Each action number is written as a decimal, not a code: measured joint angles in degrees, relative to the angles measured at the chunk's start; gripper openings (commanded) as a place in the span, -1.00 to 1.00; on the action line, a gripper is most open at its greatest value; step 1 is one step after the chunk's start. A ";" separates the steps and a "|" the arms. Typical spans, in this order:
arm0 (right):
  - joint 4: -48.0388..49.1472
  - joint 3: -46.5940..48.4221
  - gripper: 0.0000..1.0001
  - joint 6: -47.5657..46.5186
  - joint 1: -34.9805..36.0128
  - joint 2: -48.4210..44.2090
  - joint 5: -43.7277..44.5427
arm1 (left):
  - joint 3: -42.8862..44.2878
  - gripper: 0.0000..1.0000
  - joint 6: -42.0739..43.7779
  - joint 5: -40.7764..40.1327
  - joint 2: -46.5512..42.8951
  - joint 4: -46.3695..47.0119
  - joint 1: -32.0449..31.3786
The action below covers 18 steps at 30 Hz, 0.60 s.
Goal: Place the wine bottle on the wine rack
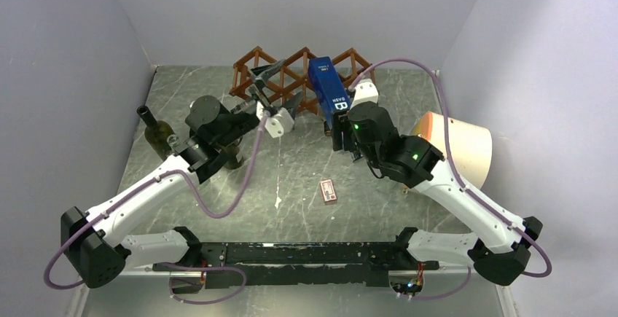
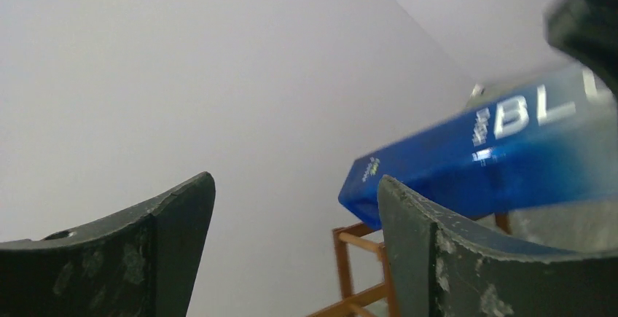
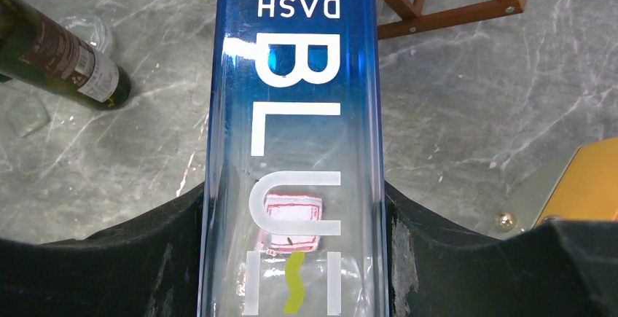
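A blue square wine bottle marked BLU DASH hangs tilted over the middle of the reddish-brown lattice wine rack at the back of the table. My right gripper is shut on its clear lower end. In the right wrist view the bottle runs up between the black fingers, with the rack beyond it. My left gripper stands open just left of the bottle, in front of the rack. Its view shows empty space between the fingertips, the blue bottle to the right, and a rack slat below.
A dark green wine bottle stands at the left side of the table, with a second, labelled bottle nearer the middle, seen from the right wrist. A cream and orange cone-shaped shade lies at the right. A small red-and-white box lies mid-table. Walls close three sides.
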 measured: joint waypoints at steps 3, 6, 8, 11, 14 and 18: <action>0.90 -2.01 -1.00 0.55 0.00 -0.04 -0.87 | -1.62 0.70 -11.15 -5.14 -1.57 4.83 -0.07; 1.31 -4.11 -1.00 0.83 0.00 -0.04 -2.62 | -2.75 0.69 -22.29 -12.28 -4.00 7.45 -0.09; 1.68 -5.51 -1.00 0.90 0.00 -0.04 -4.13 | -2.71 0.81 -28.52 -16.31 -5.53 6.91 -0.07; 2.29 -7.45 -1.00 1.11 0.00 0.00 -6.82 | -0.59 0.99 -39.47 -21.88 -7.28 -0.22 -0.09; 4.28 -9.75 -1.00 1.79 0.02 0.37 -9.27 | 3.93 0.99 -49.27 -24.70 -7.74 -12.07 -0.09; 8.68 -13.09 -1.00 3.13 0.02 2.45 -11.78 | 5.22 0.99 -58.27 -27.19 -10.21 -25.33 -0.09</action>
